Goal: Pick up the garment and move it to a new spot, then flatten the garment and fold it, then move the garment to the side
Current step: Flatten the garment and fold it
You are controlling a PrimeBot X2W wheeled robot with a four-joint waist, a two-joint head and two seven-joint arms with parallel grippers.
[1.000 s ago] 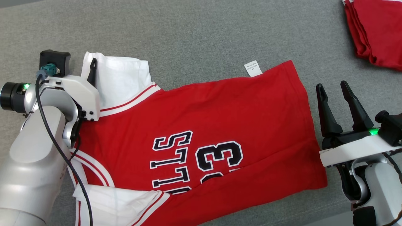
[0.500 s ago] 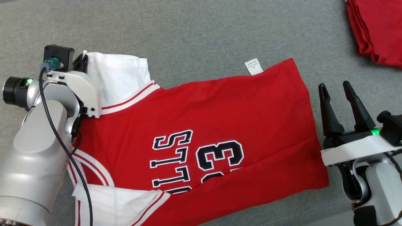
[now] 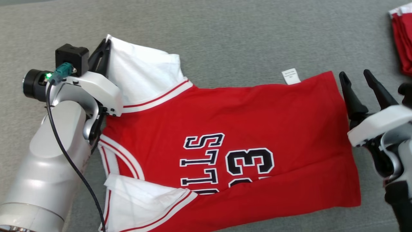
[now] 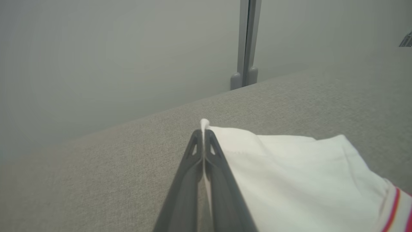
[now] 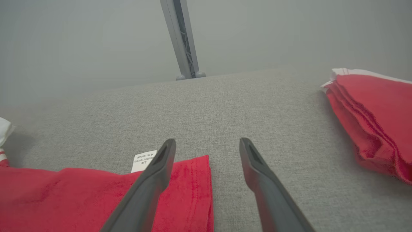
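A red jersey (image 3: 244,129) with white sleeves and black lettering lies on the grey cloth surface with its near side folded over the front. My left gripper (image 3: 105,45) is shut on the outer edge of the far white sleeve (image 3: 145,71); the left wrist view shows the cloth pinched between the closed fingertips, the gripper (image 4: 203,131) holding the sleeve (image 4: 289,180) slightly raised. My right gripper (image 3: 355,75) stands open beside the jersey's far hem corner. In the right wrist view that gripper (image 5: 207,141) straddles the hem corner (image 5: 193,183), its left finger above the red cloth, nothing held.
A folded pile of red garments (image 5: 373,119) lies at the far right (image 3: 402,48). A white care label (image 3: 290,76) sticks out at the jersey's far edge. A grey post (image 5: 182,38) stands beyond the surface's back edge.
The head camera has shifted, sliding the scene right. My left gripper closed on the sleeve edge and drew it up. My right gripper came closer to the hem corner.
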